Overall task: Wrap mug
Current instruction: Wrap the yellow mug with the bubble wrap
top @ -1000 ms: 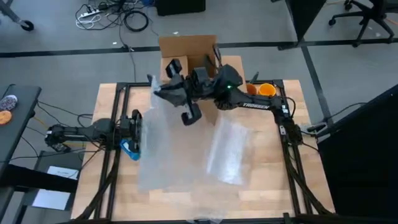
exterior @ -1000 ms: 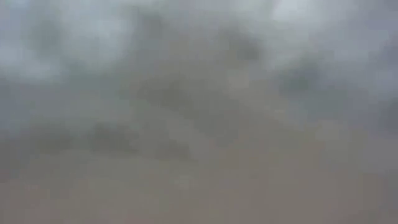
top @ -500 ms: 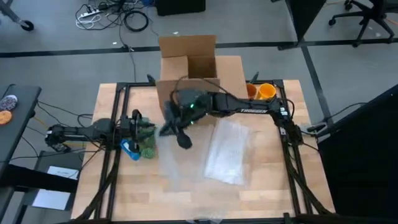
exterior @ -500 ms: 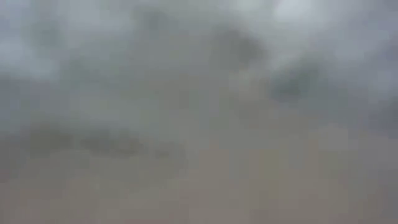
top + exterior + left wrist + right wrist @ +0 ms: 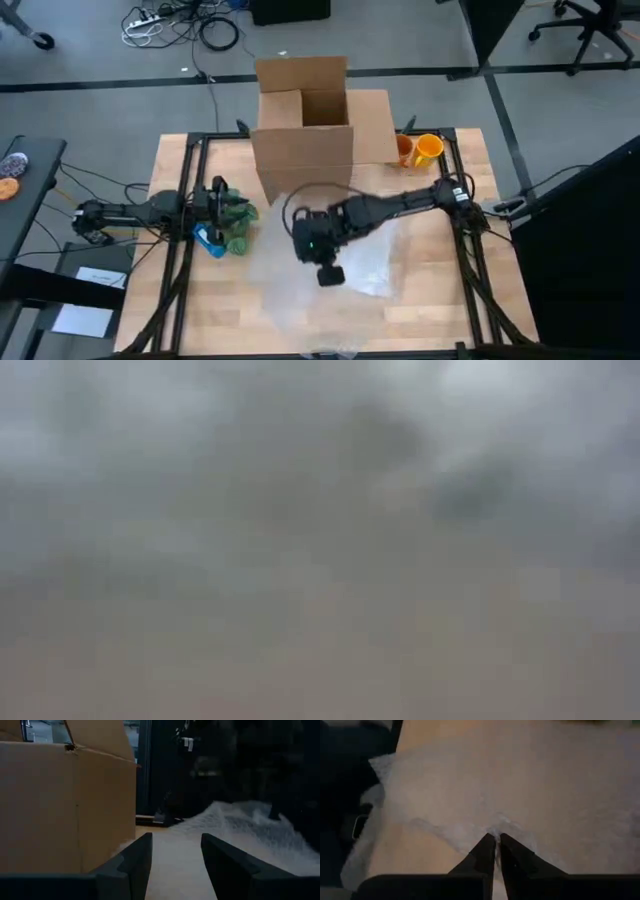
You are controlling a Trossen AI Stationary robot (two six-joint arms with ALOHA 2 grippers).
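A clear bubble wrap sheet [image 5: 345, 262] lies spread on the middle of the wooden table [image 5: 180, 300]. My right gripper [image 5: 327, 268] stands over it, shut on the wrap [image 5: 470, 795]. A green patterned mug [image 5: 238, 224] sits on the table at the left, uncovered, just beside my left gripper [image 5: 224, 208]. That gripper [image 5: 175, 855] is open with bubble wrap in view between its fingers. A blue piece [image 5: 208, 241] shows next to the mug. The low view is all grey blur. My right gripper pinches a raised ridge of the bubble wrap [image 5: 496, 829] between its two fingers, away from the sheet's edges. The fingers come from above, pointing down. Around the pinch the sheet lies slack on the table.
An open cardboard box [image 5: 310, 120] stands at the table's far side, close to my left gripper [image 5: 60, 805]. Two orange cups [image 5: 420, 148] sit at the far right. Bare wood [image 5: 470, 310] shows along the near edge.
My right gripper has swung from high over the box down toward the table's near edge, staying shut on the bubble wrap. The sheet, held up and draped over the left side before, has come down flat in the middle, uncovering the mug.
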